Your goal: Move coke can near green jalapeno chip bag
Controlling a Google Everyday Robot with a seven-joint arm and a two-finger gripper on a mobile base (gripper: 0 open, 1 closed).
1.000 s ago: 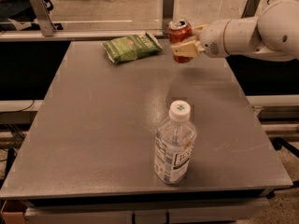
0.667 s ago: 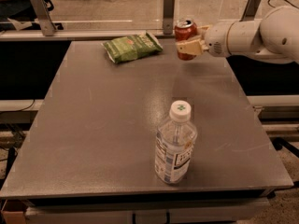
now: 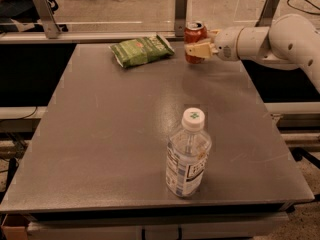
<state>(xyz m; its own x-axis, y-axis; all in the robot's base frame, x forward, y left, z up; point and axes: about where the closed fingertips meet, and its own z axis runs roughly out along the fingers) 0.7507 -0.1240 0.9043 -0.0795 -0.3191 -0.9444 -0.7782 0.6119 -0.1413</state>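
Note:
The coke can (image 3: 194, 33), red with a silver top, is upright at the far edge of the grey table (image 3: 115, 134), just right of the green jalapeno chip bag (image 3: 141, 50). The bag lies flat at the far middle of the table. My gripper (image 3: 198, 42) reaches in from the right on a white arm (image 3: 270, 39). It is shut on the can, with one tan finger (image 3: 199, 49) across the can's front. A small gap separates the can from the bag's right end.
A clear water bottle (image 3: 187, 156) with a white cap stands upright near the table's front middle. A metal rail with posts (image 3: 181, 6) runs along the far edge behind the can and bag. Dark gaps flank the table left and right.
The gripper has carried the can slightly further back and to the right, toward the table's far edge. The bag and the bottle have not moved.

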